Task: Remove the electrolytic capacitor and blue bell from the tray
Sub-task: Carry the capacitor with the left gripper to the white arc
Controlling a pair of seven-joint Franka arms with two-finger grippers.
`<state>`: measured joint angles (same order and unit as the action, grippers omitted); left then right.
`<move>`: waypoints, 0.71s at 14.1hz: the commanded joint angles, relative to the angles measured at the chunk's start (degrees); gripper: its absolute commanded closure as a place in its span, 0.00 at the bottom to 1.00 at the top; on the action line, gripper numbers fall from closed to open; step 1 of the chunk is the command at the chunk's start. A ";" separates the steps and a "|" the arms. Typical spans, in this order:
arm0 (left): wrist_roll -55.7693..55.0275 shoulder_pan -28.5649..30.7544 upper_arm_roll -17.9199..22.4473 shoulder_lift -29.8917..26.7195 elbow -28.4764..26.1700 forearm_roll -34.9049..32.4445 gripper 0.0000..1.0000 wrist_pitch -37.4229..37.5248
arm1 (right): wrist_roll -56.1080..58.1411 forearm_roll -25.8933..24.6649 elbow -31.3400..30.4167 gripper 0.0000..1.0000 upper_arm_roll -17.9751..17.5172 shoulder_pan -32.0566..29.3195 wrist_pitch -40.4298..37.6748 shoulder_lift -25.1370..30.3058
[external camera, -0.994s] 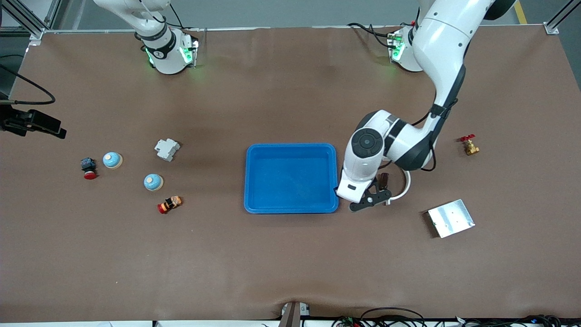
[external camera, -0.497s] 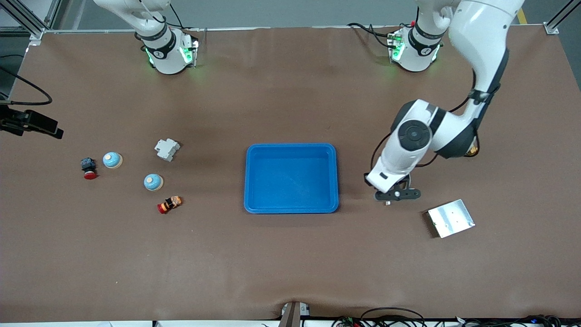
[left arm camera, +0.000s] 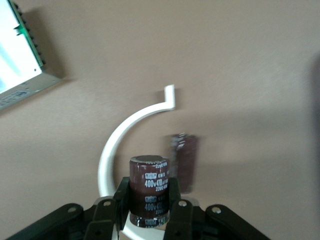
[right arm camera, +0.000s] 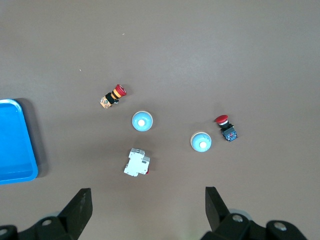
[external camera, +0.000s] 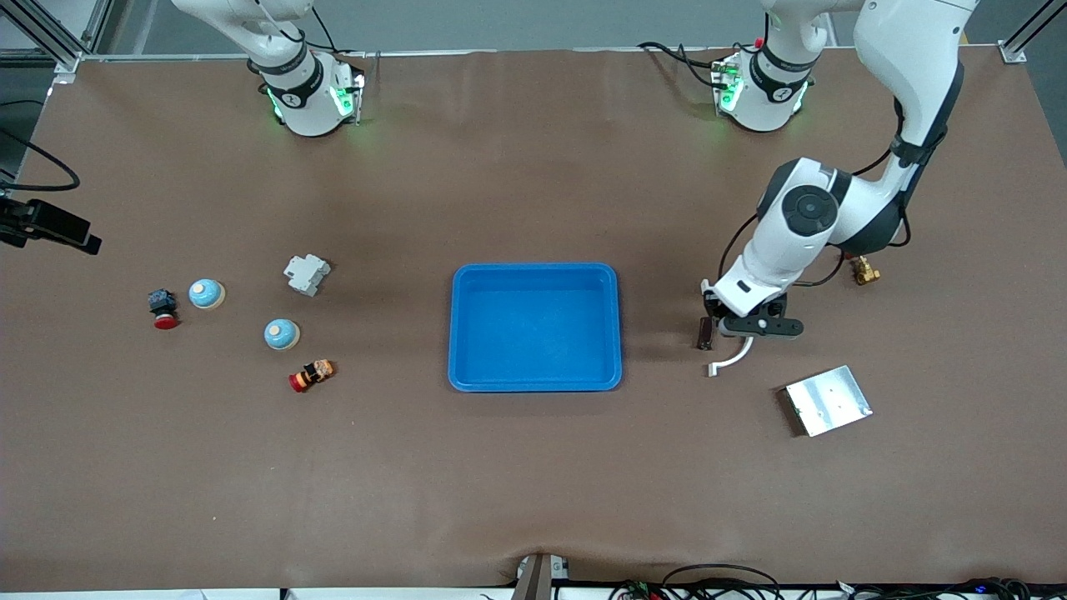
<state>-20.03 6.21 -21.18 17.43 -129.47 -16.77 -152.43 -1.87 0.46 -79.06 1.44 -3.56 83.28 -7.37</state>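
My left gripper [external camera: 754, 327] hangs low over the table between the blue tray [external camera: 533, 268] and a metal box, shut on a dark brown capacitor [left arm camera: 149, 192]. A second capacitor [external camera: 705, 332] lies on the table beside it, blurred in the left wrist view [left arm camera: 183, 162]. Two light blue bells [external camera: 206, 293] [external camera: 282, 334] sit toward the right arm's end of the table. In the right wrist view my right gripper [right arm camera: 147, 210] is open and empty, high above both bells [right arm camera: 141, 121] [right arm camera: 202, 142].
A white curved strip [external camera: 729, 358] lies under the left gripper. A metal box [external camera: 828, 400] and a brass valve [external camera: 864, 269] lie toward the left arm's end. Near the bells are a white breaker [external camera: 307, 273] and two red push buttons [external camera: 164, 308] [external camera: 311, 375].
My left gripper has swung from the tray's edge toward the left arm's end of the table, past the lying capacitor. Bells and tray have not moved.
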 commanded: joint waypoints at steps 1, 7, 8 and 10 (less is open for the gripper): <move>5.60 5.63 -0.88 -2.40 -4.47 -2.65 1.00 -4.27 | -0.94 -0.63 0.66 0.00 -0.29 -0.22 -0.57 0.51; 15.19 13.29 -0.97 -1.79 -5.53 -3.63 1.00 -6.29 | -0.51 -0.55 0.66 0.00 -0.47 -0.13 -0.13 0.60; 15.72 13.73 -0.88 -1.53 -5.88 -3.63 1.00 -7.17 | -0.51 -0.55 0.66 0.00 -0.38 -0.13 -0.13 0.60; 16.43 14.26 -0.88 -0.30 -6.15 -3.63 1.00 -8.84 | -0.51 -0.63 0.66 0.00 -0.38 -0.13 -0.13 0.60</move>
<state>-4.10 19.32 -21.22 17.23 -134.13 -19.07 -158.90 -1.87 0.45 -78.62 1.32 -3.51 83.38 -7.37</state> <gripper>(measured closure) 0.661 0.000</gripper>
